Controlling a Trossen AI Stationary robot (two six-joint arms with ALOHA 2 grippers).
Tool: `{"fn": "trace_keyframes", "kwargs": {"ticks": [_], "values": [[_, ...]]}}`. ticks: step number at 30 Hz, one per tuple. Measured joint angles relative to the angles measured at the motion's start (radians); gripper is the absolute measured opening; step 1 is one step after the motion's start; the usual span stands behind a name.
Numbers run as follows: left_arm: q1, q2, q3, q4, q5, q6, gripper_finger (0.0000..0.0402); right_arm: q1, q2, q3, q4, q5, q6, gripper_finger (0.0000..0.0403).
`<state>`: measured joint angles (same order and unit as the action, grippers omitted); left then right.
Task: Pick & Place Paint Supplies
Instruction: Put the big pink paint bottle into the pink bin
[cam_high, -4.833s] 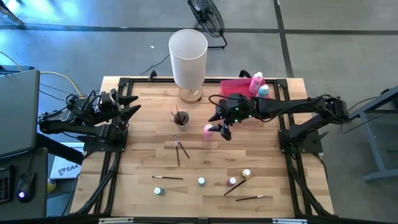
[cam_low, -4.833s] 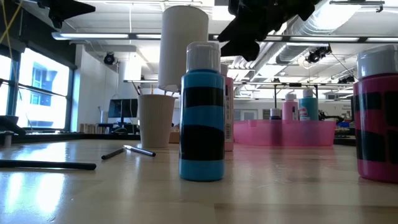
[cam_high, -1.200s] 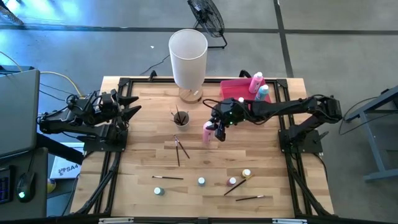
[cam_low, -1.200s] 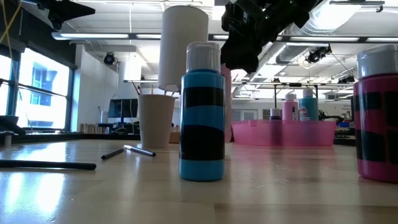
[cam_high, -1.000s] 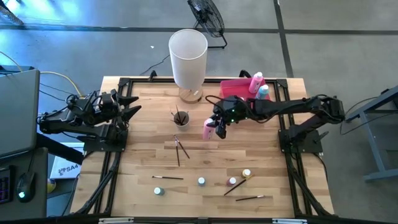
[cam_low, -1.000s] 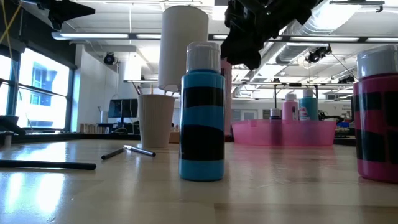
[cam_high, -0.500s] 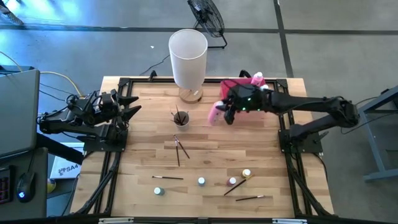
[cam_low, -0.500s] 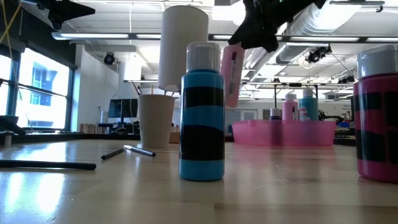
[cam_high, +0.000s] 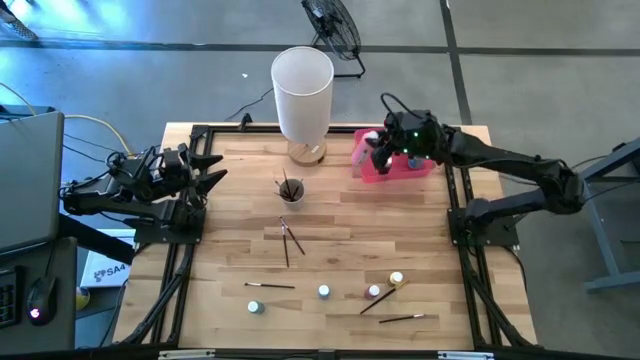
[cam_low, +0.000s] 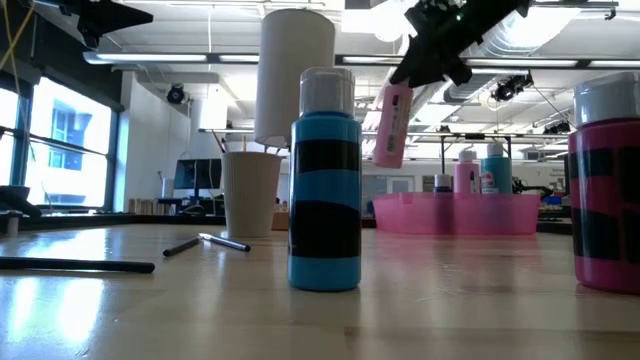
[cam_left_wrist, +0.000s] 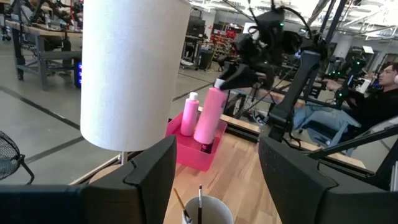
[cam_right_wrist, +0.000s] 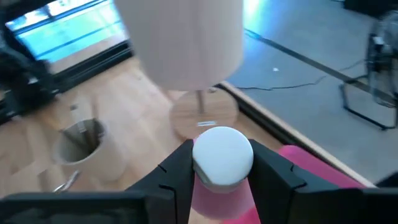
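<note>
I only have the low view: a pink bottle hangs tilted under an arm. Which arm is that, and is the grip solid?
Observer: The right gripper; its fingers clamp the pink bottle just below the white cap.
Operator: Is it above the tray yet?
Observer: From above, it is over the pink tray, at its left end.
Operator: And the other arm?
Observer: The left gripper waits open at the table's left edge.
</note>
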<state>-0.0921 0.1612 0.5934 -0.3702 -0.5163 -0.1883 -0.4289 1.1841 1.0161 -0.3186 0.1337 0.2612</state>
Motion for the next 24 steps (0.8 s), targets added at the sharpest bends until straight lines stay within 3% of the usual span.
{"fn": "trace_keyframes", "kwargs": {"ticks": [13,24], "values": [[0.000,0.000,0.000,0.000,0.000,0.000,0.0222,-0.198,0.000,0.000,-0.037,0.030,-0.037,0.0118],[0.000,0.000,0.000,-0.031,-0.001,0.000,0.0222,-0.297,0.015,0.001,-0.064,0.025,0.031,0.0119]]}}
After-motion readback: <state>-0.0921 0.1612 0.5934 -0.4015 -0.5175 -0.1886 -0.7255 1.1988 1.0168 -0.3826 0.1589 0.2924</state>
